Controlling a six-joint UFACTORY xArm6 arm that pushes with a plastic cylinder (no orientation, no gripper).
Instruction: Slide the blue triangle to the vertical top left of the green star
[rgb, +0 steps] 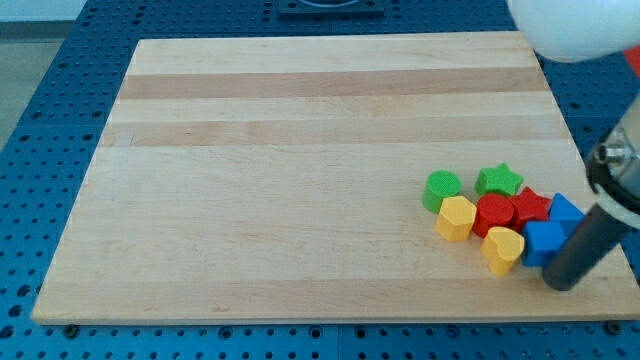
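The green star (499, 181) lies at the view's right, at the top of a tight cluster of blocks. Two blue blocks sit at the cluster's right end: one (566, 212) partly hidden behind my rod, which may be the blue triangle, and a squarer one (544, 243) just below it. My tip (561, 283) rests on the board just below and to the right of the lower blue block, close to it or touching it. The rod slants up to the view's right.
A green cylinder (441, 189), a yellow hexagon (457, 217), two red blocks (493, 214) (531, 207) and a yellow heart (503, 249) fill the cluster. The wooden board (300, 150) has its right edge close by. A white arm part (575, 25) shows at top right.
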